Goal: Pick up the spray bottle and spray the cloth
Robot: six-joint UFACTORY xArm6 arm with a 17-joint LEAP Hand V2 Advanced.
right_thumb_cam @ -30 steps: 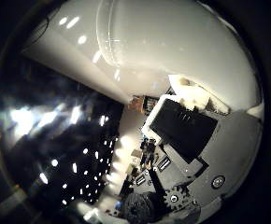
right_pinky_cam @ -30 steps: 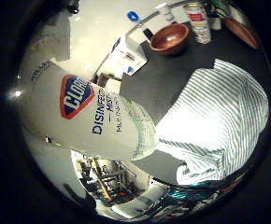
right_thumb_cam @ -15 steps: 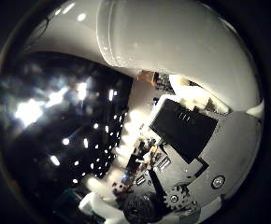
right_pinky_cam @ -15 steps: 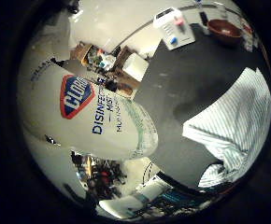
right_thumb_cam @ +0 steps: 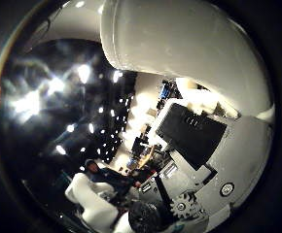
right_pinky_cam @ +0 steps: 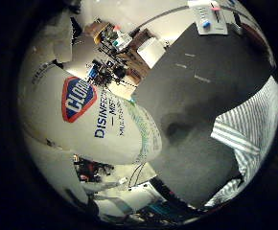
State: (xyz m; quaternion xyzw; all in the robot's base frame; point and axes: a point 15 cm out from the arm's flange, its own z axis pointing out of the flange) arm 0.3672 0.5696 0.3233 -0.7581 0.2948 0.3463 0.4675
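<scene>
The white spray bottle [right_pinky_cam: 91, 115] with a blue and red label fills much of the right little finger side palm view, close against the palm. Its white body [right_thumb_cam: 180, 44] also fills one side of the right thumb side palm view. My right hand [right_thumb_cam: 194, 155] shows there as black, white and geared parts curled beside the bottle, shut on it. The bottle is held up above the dark table [right_pinky_cam: 192, 86]. The striped white and grey cloth [right_pinky_cam: 249, 134] lies crumpled on the table, off to the side of the bottle.
A white box with blue and red marks [right_pinky_cam: 211, 14] lies at the table's far end. Cluttered shelves and equipment [right_pinky_cam: 115, 53] stand beyond the table. The thumb side view shows a dark ceiling with bright lights [right_thumb_cam: 44, 97].
The whole picture has swung: the camera moved with the hand. The cloth now sits near the view's edge and the brown bowl has partly left it. The bottle stays fixed against the palm.
</scene>
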